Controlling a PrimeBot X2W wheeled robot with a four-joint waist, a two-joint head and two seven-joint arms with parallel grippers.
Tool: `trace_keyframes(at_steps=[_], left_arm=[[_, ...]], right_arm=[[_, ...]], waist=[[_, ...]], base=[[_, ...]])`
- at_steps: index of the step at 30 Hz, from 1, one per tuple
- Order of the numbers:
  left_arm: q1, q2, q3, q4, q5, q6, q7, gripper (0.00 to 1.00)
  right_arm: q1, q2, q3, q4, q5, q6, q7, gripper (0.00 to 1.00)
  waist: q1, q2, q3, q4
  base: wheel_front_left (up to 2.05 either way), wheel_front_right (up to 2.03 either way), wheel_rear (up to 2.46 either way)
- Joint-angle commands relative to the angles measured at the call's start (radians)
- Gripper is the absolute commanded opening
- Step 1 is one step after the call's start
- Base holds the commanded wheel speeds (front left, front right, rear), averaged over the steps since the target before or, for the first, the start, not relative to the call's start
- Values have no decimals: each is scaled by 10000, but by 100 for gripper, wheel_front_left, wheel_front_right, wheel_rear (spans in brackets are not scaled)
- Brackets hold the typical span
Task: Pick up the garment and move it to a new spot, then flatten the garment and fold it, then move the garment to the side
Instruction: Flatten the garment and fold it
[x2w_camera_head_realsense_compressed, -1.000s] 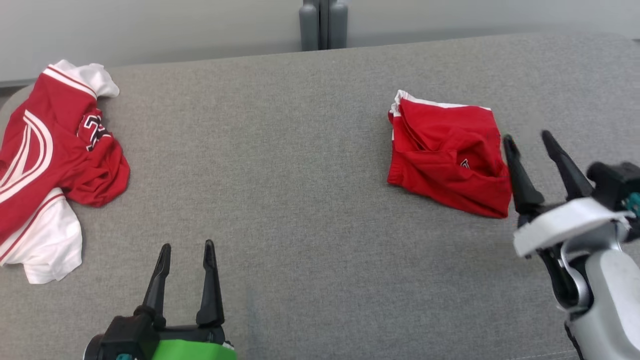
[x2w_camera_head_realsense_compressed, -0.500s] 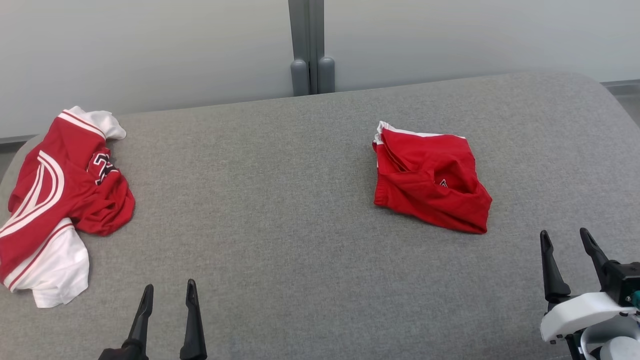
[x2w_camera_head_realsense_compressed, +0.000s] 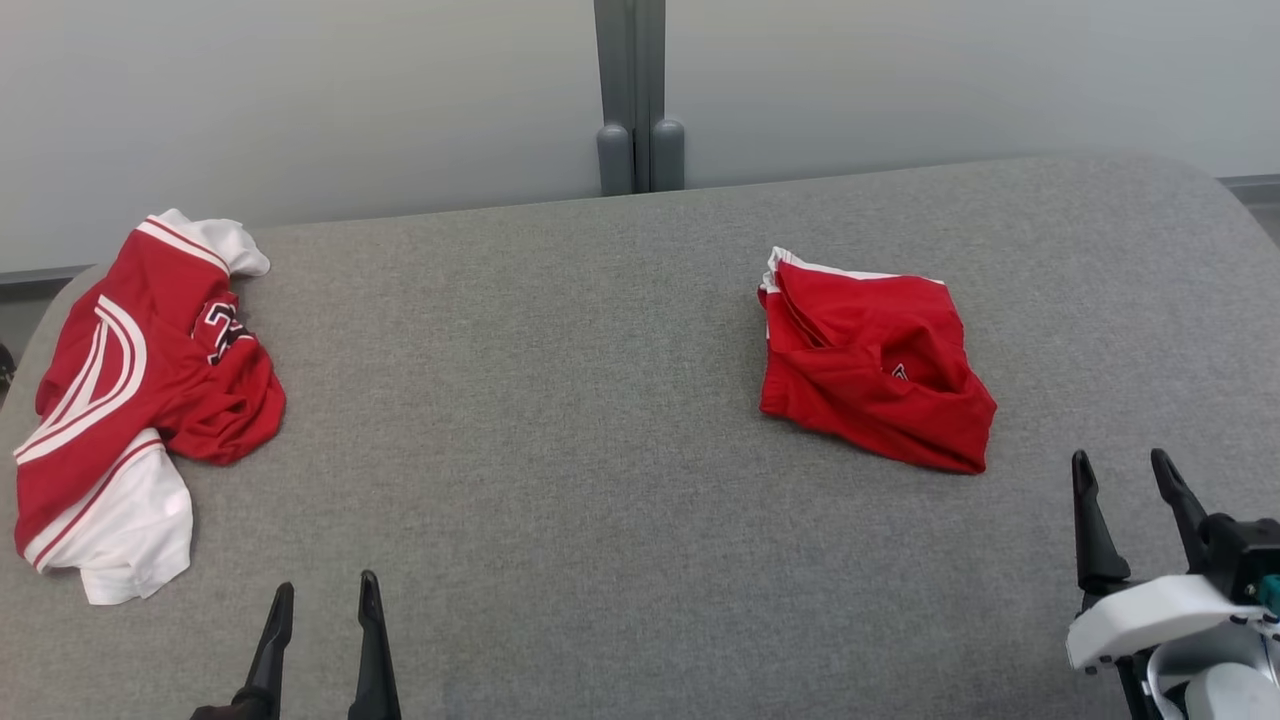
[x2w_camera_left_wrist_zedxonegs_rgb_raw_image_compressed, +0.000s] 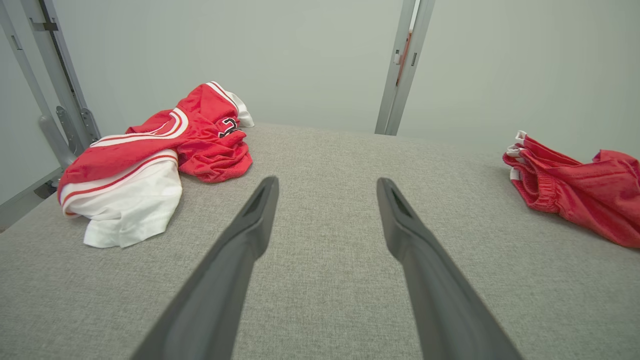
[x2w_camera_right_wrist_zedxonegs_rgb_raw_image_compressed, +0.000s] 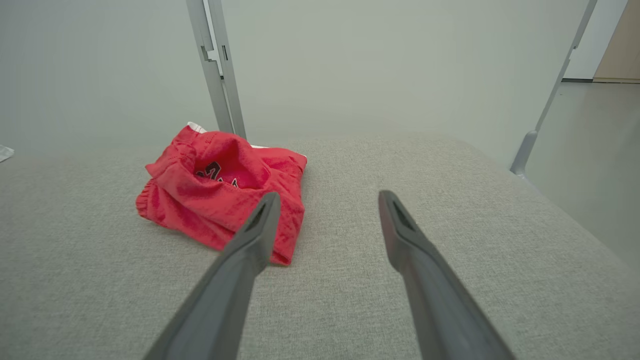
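Head view: looks down on a grey table (x2w_camera_head_realsense_compressed: 560, 480). Finds the jersey (x2w_camera_head_realsense_compressed: 140, 390), red and white, crumpled at 9 o'clock by the table's edge. Finds the shorts (x2w_camera_head_realsense_compressed: 875, 365), red, roughly folded into a bundle, at 2 o'clock, well apart from the jersey. Shows the left gripper (x2w_camera_head_realsense_compressed: 325, 585) at 7 o'clock, fingers spread, holding nothing, over bare table. Shows the right gripper (x2w_camera_head_realsense_compressed: 1119, 458) at 4 o'clock, likewise spread and empty, near the shorts' 5 o'clock corner but clear of it. Adds a grey post (x2w_camera_head_realsense_compressed: 640, 100) at 12 o'clock, beyond the table, against a pale wall.

Left wrist view: looks along the left gripper (x2w_camera_left_wrist_zedxonegs_rgb_raw_image_compressed: 327, 183), jaws wide, with nothing but table (x2w_camera_left_wrist_zedxonegs_rgb_raw_image_compressed: 325, 240) between them. Places the jersey (x2w_camera_left_wrist_zedxonegs_rgb_raw_image_compressed: 160, 150) at 10 o'clock, white part nearest, red part behind with a dark number. Places the shorts (x2w_camera_left_wrist_zedxonegs_rgb_raw_image_compressed: 575, 190) at 3 o'clock, gathered waistband toward the middle, cut off by the frame's edge.

Right wrist view: looks along the right gripper (x2w_camera_right_wrist_zedxonegs_rgb_raw_image_compressed: 329, 196), open and empty. Places the shorts (x2w_camera_right_wrist_zedxonegs_rgb_raw_image_compressed: 220, 190) at 10 o'clock, dark lettering in a hollow of the cloth. Overlaps the bundle's near edge with the tip of the 7 o'clock finger, though only in the picture. Shows the post (x2w_camera_right_wrist_zedxonegs_rgb_raw_image_compressed: 215, 65) at 11 o'clock, behind the shorts.
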Motion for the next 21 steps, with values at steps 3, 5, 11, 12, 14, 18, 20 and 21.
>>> trace_keyframes(at_steps=[3, 5, 11, 12, 14, 18, 20, 21], left_arm=[[-107, 24, -105, -47, -53, 53, -2, 100], [-315, 25, -169, -50, -53, 25, -2, 100], [-820, 25, -432, 2, -65, -53, -2, 100], [-888, 25, -471, 15, -72, -66, -2, 100], [-1089, 25, -552, 40, -69, -86, -2, 100], [-1479, 25, -708, 67, -98, -93, -2, 100], [-1621, 24, -803, 115, -91, -112, -2, 100], [-1715, 24, -837, 128, -84, -126, -2, 100]], right_arm=[[-843, -315, 184, 419, 230, -4, -28, 0], [-1488, -568, 361, 810, 212, -4, -28, 0], [-3658, -1230, 766, 2591, 134, -8, 264, 0], [-3988, -1302, 776, 2854, 99, -8, 288, 0], [-4668, -1453, 760, 3477, 17, -8, 398, 0], [-5800, -1593, 877, 4601, -249, -8, 486, 0], [-6257, -1525, 1000, 5121, -281, -8, 427, 0], [-6455, -1531, 1128, 5363, -386, -8, 380, 0]], waist=[[0, 0, 268, 36], [0, 0, 493, 74], [0, 0, 1272, 328], [0, 0, 1404, 379], [0, 0, 1702, 505], [0, 0, 2295, 732], [0, 0, 2501, 800], [0, 0, 2598, 834]], base=[[0, 0, 0], [0, 0, 0], [0, 0, 0], [0, 0, 0], [0, 0, 0], [0, 0, 0], [0, 0, 0], [0, 0, 0]])
